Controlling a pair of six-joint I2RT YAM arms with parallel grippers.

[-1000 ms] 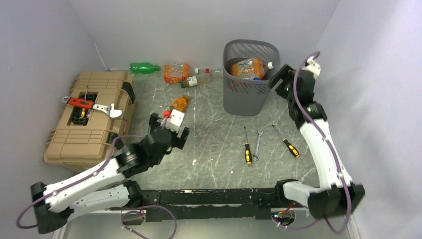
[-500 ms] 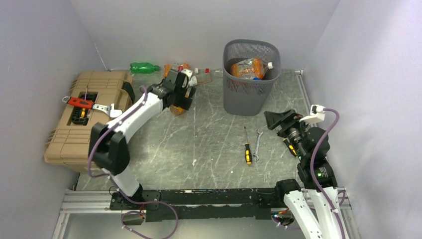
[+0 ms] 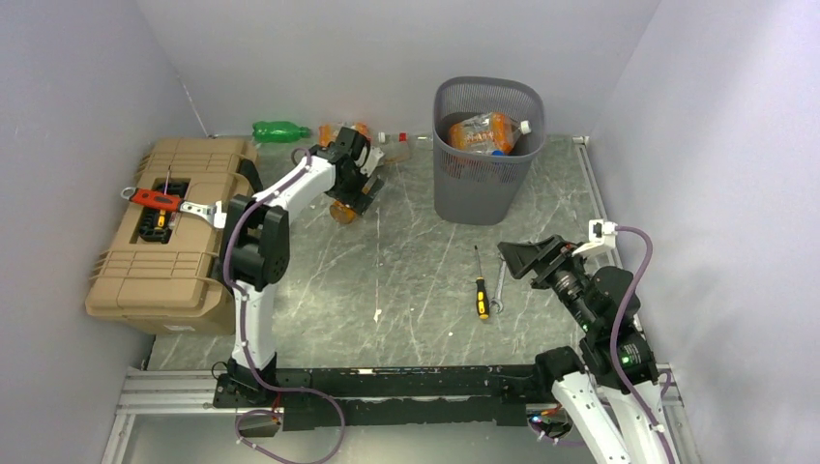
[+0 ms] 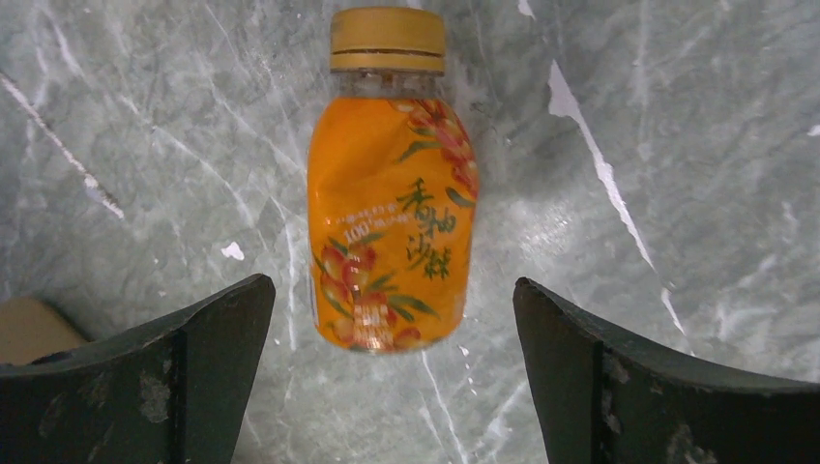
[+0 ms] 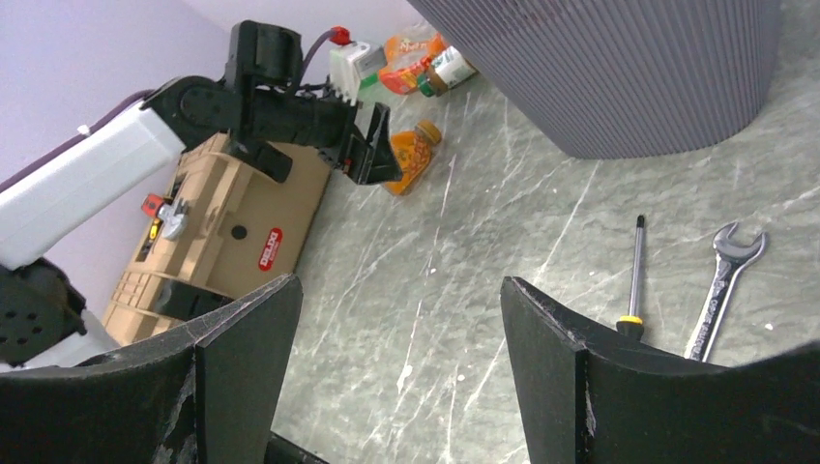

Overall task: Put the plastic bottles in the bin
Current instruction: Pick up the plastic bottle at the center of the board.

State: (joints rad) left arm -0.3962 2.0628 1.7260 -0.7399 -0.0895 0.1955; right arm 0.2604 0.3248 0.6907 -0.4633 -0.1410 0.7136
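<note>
Just beneath the spread-open left hand (image 4: 392,285), the orange bottle (image 4: 387,193) lies flat between its fingers (image 4: 193,367), touching neither.

Tan toolbox (image 3: 126,271) at left — red tool (image 3: 155,199) on its lid; screwdriver (image 3: 479,280), spanner (image 3: 499,288) in front of the bin

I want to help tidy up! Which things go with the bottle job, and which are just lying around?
For the job:
- orange bottle below the open left gripper
- green bottle by the back wall
- bin, with an orange-labelled bottle inside

Just lying about:
- tan toolbox
- screwdriver
- spanner
</note>
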